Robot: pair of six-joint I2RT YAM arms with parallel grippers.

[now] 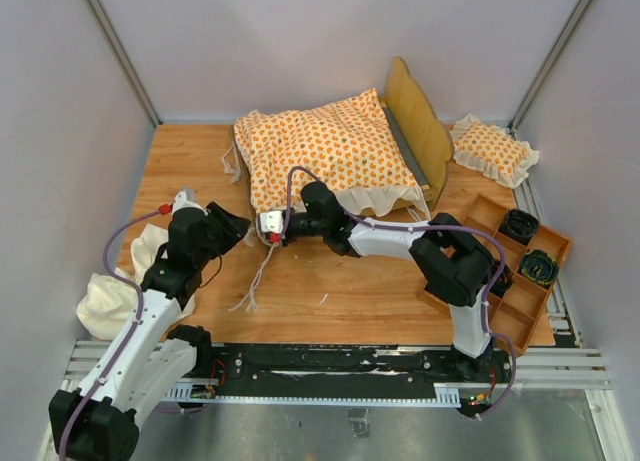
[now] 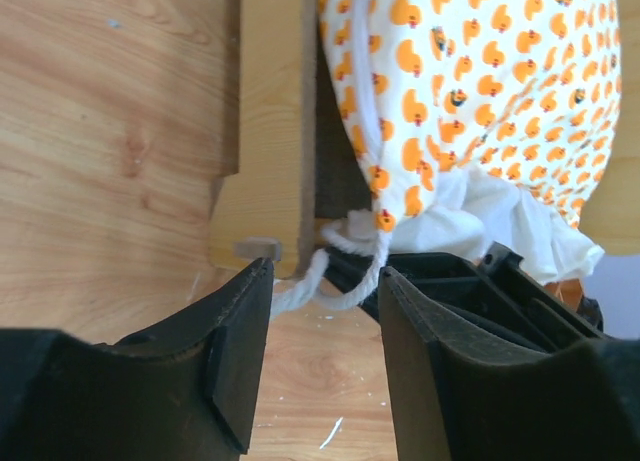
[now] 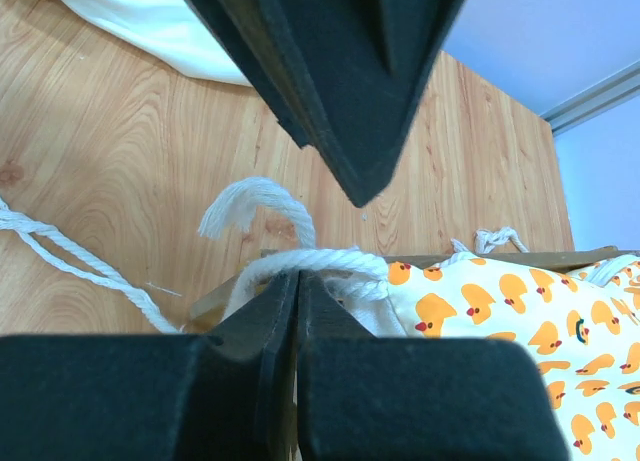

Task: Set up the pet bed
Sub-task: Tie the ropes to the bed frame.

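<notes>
Jaws first: parted partway on the left gripper [image 2: 322, 273], clasping nothing, with a loop of the tie string [image 2: 300, 293] lying just past the fingertips. Pressed fully together on the right gripper [image 3: 298, 279], pinching that same string right where it leaves the corner of the cushion [image 1: 325, 146]. Nose to nose, both grippers, at the cushion's near corner. Beyond them, sprawls across the bed frame [image 2: 270, 111] at the far middle of the table [image 1: 350, 291], hiding most of the base, ruffle spilling over the near rail, headboard [image 1: 420, 121] upright on the right side. Likely trouble from here: closing the left jaws short of the loop and catching air or the wooden rail instead; tugging with the right and dragging the loose cushion askew or off the frame; losing the thin cord out of the pinch under any sideways pull; knocking one gripper into the other, given how close together they sit.
</notes>
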